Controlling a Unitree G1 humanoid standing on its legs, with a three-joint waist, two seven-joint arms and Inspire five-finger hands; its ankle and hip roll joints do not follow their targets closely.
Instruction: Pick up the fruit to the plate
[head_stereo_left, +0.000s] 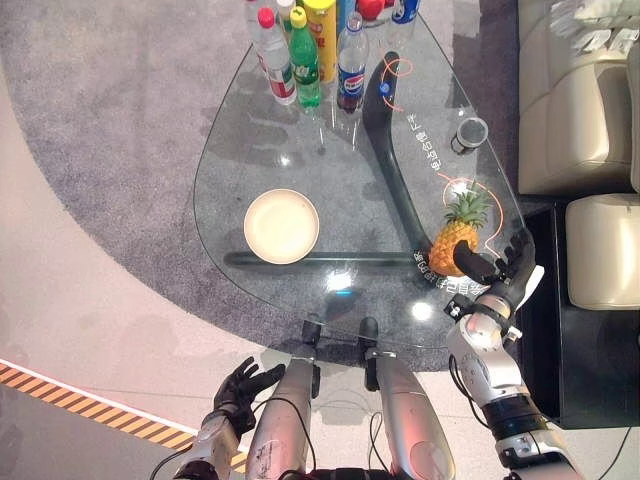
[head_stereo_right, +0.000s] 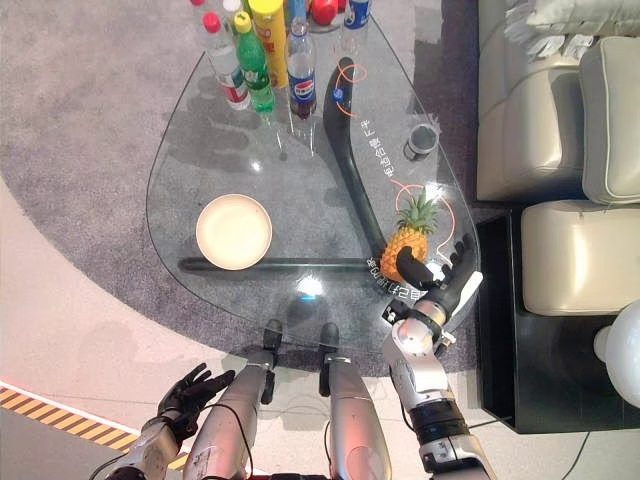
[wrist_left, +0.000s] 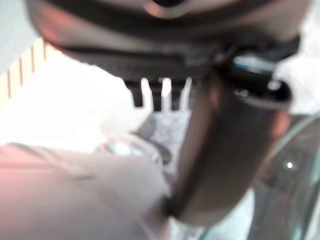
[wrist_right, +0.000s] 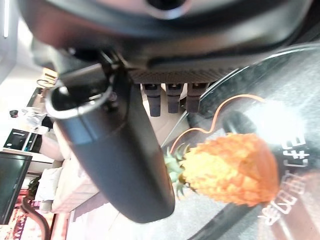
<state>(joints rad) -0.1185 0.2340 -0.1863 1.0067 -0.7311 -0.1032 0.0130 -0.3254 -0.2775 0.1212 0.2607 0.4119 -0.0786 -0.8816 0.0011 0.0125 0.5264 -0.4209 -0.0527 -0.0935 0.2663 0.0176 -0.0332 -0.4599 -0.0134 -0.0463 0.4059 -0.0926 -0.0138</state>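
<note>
The pineapple (head_stereo_left: 455, 240) lies on the right side of the glass tabletop (head_stereo_left: 240, 150), near its near-right edge, with its green crown pointing to the far side. The right hand (head_stereo_left: 505, 272) sits just beside the fruit on its near-right side: the thumb (head_stereo_left: 474, 263) lies across the fruit's near end while the fingers (head_stereo_left: 517, 247) stand straight and spread to the right of it, not wrapped around it. In the right wrist view the pineapple (wrist_right: 231, 169) shows past the thumb, with the straight fingers beyond.

The cream plate (head_stereo_left: 281, 226) rests on the left part of the tabletop, well apart from the fruit. A cluster of bottles (head_stereo_left: 305, 45) stands at the far edge, and a small dark cup (head_stereo_left: 471, 131) stands at the far right. A beige sofa (head_stereo_left: 575, 110) lies to the right of the tabletop.

The left hand (head_stereo_left: 243, 386) hangs low at the near left, below the tabletop's edge, its fingers relaxed and holding nothing.
</note>
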